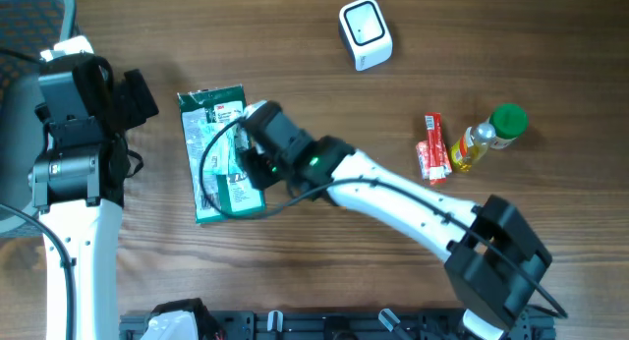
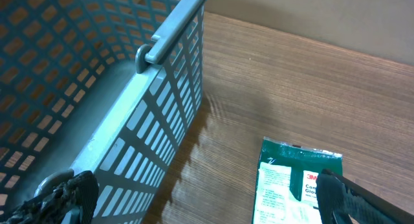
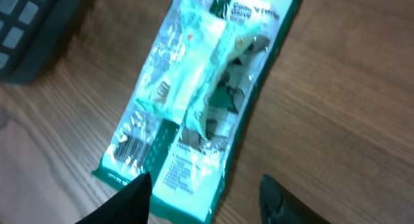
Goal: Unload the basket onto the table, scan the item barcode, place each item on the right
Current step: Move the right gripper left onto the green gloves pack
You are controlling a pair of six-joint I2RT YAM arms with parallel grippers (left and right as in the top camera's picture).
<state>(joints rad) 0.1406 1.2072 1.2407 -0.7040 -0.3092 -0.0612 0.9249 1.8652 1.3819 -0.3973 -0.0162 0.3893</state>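
Note:
The item is a flat green-and-white glove package (image 1: 218, 153) lying on the wooden table, also seen in the left wrist view (image 2: 291, 185). In the right wrist view the package (image 3: 194, 101) lies face up, with a barcode (image 3: 129, 146) near its closest corner. My right gripper (image 1: 251, 163) hovers over the package's near end, jaws (image 3: 206, 185) apart, one finger over the package edge and the other over bare wood. My left gripper (image 2: 204, 198) is wide open beside the basket, holding nothing. The white scanner (image 1: 365, 32) stands at the back.
A blue mesh basket (image 2: 97, 68) stands at the table's left edge, close to the left arm (image 1: 74, 134). A red packet (image 1: 433, 149) and a yellow bottle with a green cap (image 1: 488, 134) lie at the right. A dark object (image 3: 32, 30) sits left of the package.

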